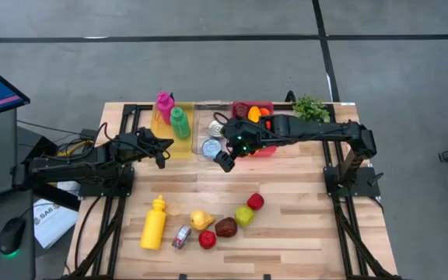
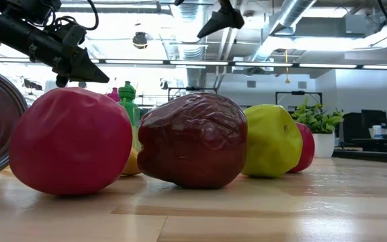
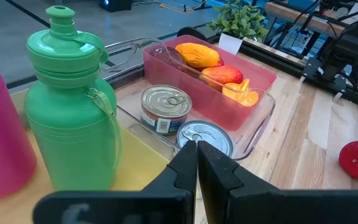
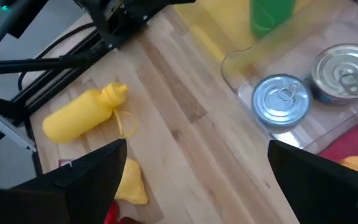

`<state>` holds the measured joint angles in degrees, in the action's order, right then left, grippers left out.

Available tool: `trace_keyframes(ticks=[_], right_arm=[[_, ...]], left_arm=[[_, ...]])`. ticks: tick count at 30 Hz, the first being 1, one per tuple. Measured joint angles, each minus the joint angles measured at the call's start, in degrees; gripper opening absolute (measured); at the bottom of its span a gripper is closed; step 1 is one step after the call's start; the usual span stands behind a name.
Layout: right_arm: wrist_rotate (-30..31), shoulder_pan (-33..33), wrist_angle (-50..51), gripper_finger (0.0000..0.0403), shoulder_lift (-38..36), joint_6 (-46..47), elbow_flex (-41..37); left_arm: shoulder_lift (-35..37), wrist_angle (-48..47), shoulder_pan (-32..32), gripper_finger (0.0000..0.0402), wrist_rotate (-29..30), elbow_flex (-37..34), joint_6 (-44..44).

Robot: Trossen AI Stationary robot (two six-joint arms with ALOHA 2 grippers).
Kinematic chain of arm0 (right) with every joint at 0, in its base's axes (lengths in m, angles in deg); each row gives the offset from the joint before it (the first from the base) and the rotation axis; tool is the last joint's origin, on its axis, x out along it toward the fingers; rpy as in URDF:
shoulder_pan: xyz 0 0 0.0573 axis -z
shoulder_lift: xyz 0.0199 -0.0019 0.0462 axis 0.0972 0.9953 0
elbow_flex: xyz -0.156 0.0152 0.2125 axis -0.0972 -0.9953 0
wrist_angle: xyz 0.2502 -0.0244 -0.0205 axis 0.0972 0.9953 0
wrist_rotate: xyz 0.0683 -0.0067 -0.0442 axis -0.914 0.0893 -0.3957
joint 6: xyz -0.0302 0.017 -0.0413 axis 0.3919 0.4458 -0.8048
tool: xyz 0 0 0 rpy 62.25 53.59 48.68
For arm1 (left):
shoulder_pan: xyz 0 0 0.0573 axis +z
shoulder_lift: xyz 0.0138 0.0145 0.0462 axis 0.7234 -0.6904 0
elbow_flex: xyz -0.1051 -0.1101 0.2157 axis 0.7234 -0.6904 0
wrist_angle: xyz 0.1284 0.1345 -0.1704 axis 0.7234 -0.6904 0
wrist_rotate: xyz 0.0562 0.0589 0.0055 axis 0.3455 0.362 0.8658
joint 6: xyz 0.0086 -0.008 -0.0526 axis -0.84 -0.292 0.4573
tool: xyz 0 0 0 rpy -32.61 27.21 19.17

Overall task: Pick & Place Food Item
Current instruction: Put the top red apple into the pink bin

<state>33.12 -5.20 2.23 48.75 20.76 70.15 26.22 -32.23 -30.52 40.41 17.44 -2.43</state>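
Left end effector (image 1: 164, 150) pinched shut, empty, beside yellow bin's (image 1: 179, 148) near edge. Can labels (image 3: 157, 122) unreadable. Right end effector (image 1: 225, 157) spread wide, empty, above clear tray's (image 1: 200, 138) near rim. Food items (image 1: 225, 226) clustered near front of surface (image 1: 302, 225), touching; bare wood between them and trays.

lab: exposed ducts (image 2: 294, 17), wooden workbench (image 1: 302, 233)
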Motion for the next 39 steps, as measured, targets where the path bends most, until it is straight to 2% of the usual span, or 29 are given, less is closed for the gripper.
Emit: trace_keyframes(ticks=[4, 18, 31, 39], right_arm=[[-0.02, -1.67, 0.0, 0.0384, 0.0, 3.86, 0.0], [-0.02, -4.52, 0.14, 0.0384, 0.0, 4.49, 0.0], [0.14, -4.5, 13.2, 0.0384, 0.0, 23.32, 0.0], [1.3, -4.5, 19.08, 0.0384, 0.11, 28.79, -0.58]], left_arm=[[0.0, 0.0, 0.0, 0.0002, 0.0, 0.0, 0.0], [0.0, 0.0, 0.01, 0.0002, 0.0, 0.0, 0.0], [0.0, -0.01, 0.0, 0.0002, -0.02, 0.0, -0.01], [0.0, -0.02, 0.01, 0.0002, -0.02, 0.01, -0.02]])
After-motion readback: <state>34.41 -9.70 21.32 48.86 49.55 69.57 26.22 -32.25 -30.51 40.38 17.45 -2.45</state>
